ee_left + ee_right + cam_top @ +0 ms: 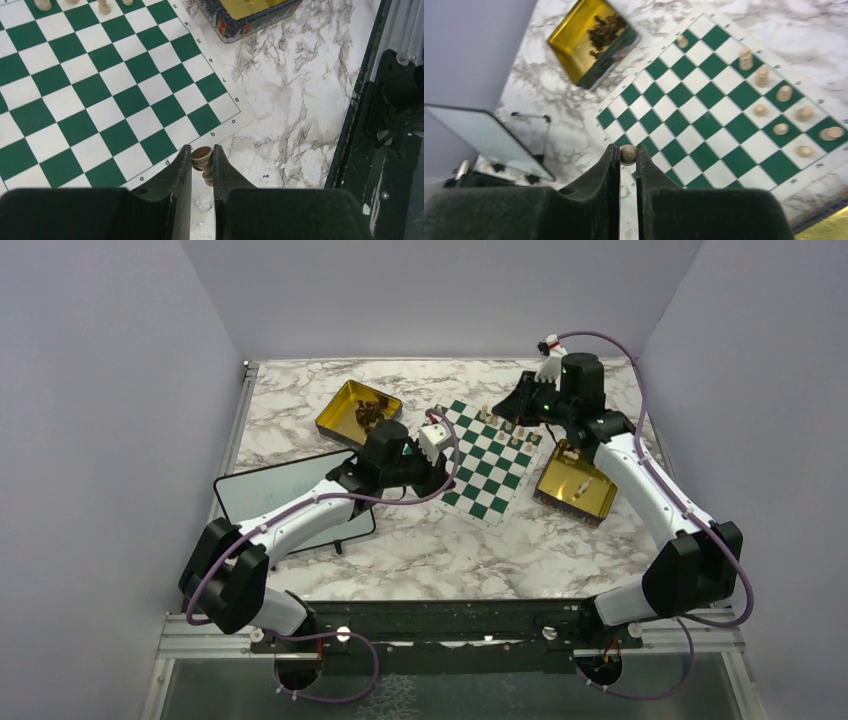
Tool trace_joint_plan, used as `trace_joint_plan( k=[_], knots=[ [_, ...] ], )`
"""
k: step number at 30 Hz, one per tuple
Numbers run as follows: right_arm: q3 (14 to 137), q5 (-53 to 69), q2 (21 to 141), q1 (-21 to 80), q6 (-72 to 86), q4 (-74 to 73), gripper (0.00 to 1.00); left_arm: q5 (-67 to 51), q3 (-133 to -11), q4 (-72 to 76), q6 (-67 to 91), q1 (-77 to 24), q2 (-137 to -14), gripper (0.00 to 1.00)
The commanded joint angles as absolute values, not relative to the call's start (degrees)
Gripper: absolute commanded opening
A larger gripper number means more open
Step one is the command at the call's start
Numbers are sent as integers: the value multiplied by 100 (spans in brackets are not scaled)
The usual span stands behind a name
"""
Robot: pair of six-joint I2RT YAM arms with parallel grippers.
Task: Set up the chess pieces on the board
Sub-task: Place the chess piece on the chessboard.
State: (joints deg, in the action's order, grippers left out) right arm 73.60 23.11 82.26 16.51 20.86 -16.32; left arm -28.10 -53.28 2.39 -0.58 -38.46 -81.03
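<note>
The board (482, 462) of green and white checks lies in the middle of the marble table. Several pale chess pieces (784, 93) stand in two rows along its far right edge. My left gripper (202, 148) hangs over the board's lettered border (220, 131), shut on a tan piece (202, 156) that is tilted with its round base towards the camera. My right gripper (627, 148) is high above the board (704, 107), shut on a small round-topped tan piece (627, 154). In the top view the left gripper (432, 440) is at the board's left edge and the right gripper (522, 410) over its far corner.
A gold tin (358, 412) with dark pieces sits left of the board. A second gold tin (576, 488) sits at its right. A black-framed whiteboard (290, 495) stands under the left arm. Grey walls close in three sides.
</note>
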Motion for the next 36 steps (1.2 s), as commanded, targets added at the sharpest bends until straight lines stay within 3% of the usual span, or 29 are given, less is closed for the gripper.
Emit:
trace_joint_plan(
  k=[1,11,36],
  knots=[
    [7602,1051,8557,1742,1349,-1295,1,-2841,-5537,97,702,-3559,-7966,0],
    [8319,34,9781,2038,339,-761,2,-3579,-5151,461,1571,-2680,-7525,0],
    [10046,-989,12564,2610,-773,-117,3,-3683,-4630,608,1345,-2646,-6637,0]
  ],
)
